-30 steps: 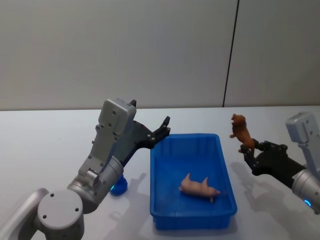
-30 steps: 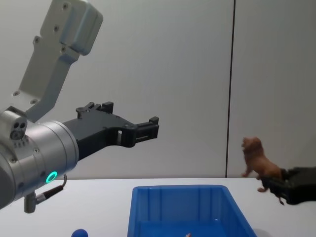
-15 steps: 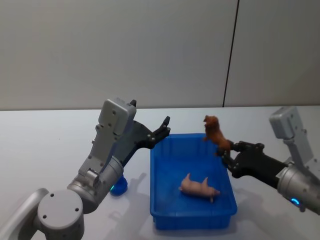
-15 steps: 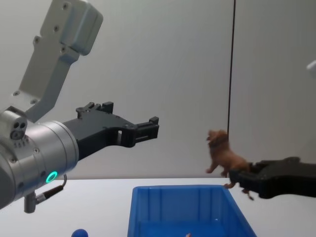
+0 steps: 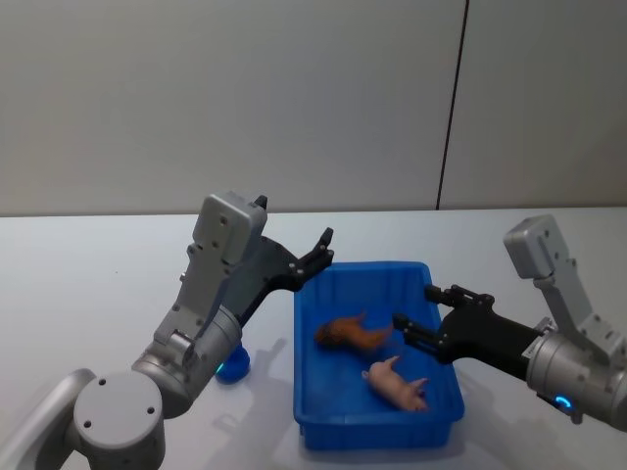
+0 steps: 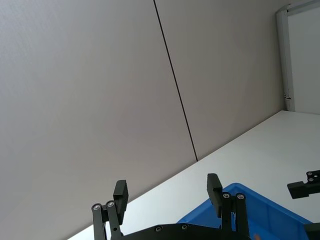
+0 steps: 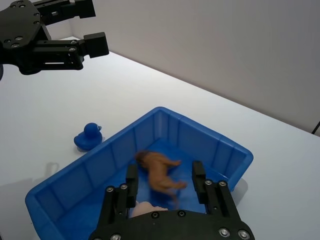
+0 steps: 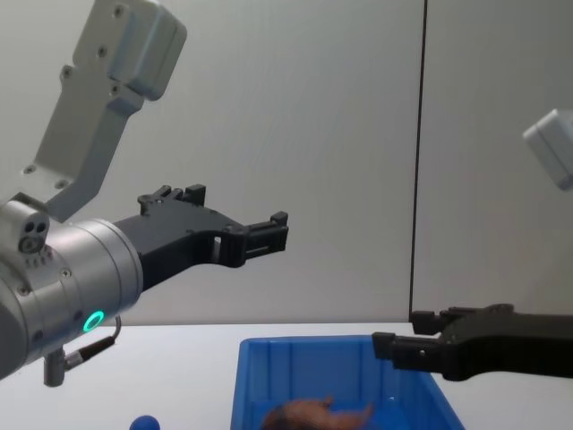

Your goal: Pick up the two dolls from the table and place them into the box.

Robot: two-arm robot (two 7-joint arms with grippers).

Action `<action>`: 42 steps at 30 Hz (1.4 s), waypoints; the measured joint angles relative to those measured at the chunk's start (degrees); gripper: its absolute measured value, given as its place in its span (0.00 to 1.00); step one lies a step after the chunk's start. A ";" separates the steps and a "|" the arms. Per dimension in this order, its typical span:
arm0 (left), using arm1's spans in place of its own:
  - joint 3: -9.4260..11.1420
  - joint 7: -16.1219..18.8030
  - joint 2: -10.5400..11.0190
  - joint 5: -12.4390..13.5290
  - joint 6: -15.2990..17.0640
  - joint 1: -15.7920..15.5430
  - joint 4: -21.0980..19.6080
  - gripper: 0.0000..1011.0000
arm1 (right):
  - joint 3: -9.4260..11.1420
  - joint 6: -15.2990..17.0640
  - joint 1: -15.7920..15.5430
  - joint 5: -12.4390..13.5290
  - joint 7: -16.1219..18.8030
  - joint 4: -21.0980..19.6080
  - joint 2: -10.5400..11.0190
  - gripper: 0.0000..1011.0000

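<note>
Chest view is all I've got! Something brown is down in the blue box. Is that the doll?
Observer: Yes, the brown doll lies on the floor of the box, free of the open right gripper.
Operator: Is it alone in there?
Observer: No, a pink pig figure lies beside it.
Operator: And the blue blob on the table?
Observer: That is a blue duck doll, standing left of the box. The open left gripper hangs in the air, holding nothing.
</note>
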 joint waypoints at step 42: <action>-0.56 4.15 2.45 -0.91 4.05 3.63 -3.09 0.99 | 4.83 -4.96 -5.05 6.80 -2.64 -2.58 6.92 0.99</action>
